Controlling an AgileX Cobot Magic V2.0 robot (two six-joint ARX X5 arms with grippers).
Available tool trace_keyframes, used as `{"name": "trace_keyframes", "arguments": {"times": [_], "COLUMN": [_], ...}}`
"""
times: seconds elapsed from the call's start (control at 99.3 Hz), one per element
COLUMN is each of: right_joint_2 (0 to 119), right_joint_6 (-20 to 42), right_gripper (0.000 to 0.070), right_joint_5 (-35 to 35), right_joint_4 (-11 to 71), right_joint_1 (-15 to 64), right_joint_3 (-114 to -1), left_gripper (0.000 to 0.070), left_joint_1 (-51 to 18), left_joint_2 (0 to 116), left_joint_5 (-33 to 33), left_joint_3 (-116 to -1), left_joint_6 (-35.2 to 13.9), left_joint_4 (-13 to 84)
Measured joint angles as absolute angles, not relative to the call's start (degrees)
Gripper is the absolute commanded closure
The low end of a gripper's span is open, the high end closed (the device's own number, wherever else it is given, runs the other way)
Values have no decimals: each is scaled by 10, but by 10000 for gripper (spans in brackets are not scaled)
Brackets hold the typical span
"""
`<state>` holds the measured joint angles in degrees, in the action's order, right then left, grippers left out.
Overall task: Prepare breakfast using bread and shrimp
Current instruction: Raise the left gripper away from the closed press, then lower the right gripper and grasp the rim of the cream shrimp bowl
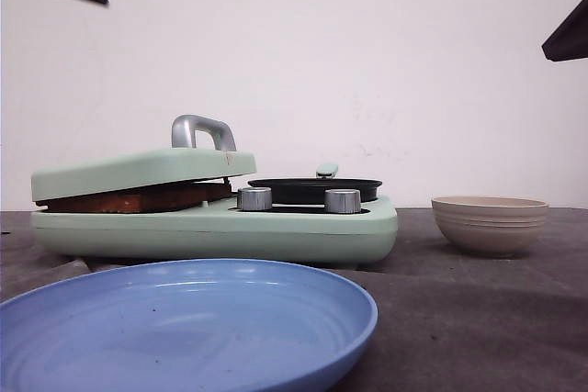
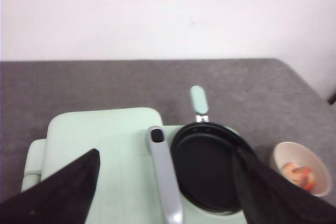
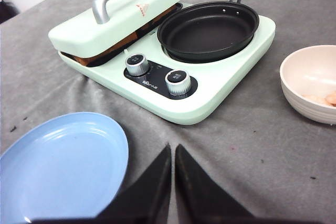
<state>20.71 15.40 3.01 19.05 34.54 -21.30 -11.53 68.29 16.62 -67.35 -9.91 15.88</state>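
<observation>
Toasting bread (image 1: 138, 197) under the lid (image 1: 138, 172); left gripper (image 2: 163, 192) hovering released, right gripper (image 3: 173, 182) clenched empty; probably needing shrimp grasped next.

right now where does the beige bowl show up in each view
Front view: the beige bowl sits at right on the grey cloth, right of the green breakfast maker.
Left wrist view: at the lower right edge, shrimp inside, beside the black pan.
Right wrist view: at the right edge, cut off.
Shared landmark: the black pan.
</observation>
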Motion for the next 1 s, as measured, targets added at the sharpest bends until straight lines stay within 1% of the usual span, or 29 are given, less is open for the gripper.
{"name": "trace_keyframes", "arguments": {"times": [0.101, 0.201, 0.342, 0.443, 0.504, 0.544, 0.665, 0.705, 0.866, 0.997], "right_joint_2": [207, 207, 214, 236, 260, 280, 362, 394, 522, 626], "right_joint_6": [174, 190, 198, 198, 198, 197, 183, 177, 154, 150], "right_gripper": [680, 613, 604, 537, 523, 510, 433, 417, 414, 413], "right_joint_5": [29, 20, 2, 2, 6, 16, 51, 62, 121, 178], "right_joint_4": [190, 191, 194, 201, 208, 217, 246, 256, 272, 274], "right_joint_1": [344, 336, 312, 285, 265, 251, 204, 186, 103, 35], "right_joint_3": [-213, -215, -243, -279, -300, -315, -365, -385, -474, -545], "left_gripper": [269, 272, 272, 272, 272, 272, 272, 272, 272, 273], "left_joint_1": [-115, -115, -115, -115, -115, -115, -115, -115, -115, -115], "left_joint_2": [648, 614, 556, 512, 484, 465, 403, 380, 297, 239], "left_joint_5": [170, 185, 193, 194, 194, 194, 194, 194, 194, 194], "left_joint_3": [-673, -665, -631, -590, -556, -529, -446, -420, -348, -312], "left_joint_6": [-98, -98, -98, -98, -98, -99, -109, -116, -129, -137], "left_joint_4": [190, 196, 199, 198, 191, 185, 165, 159, 150, 150]}}
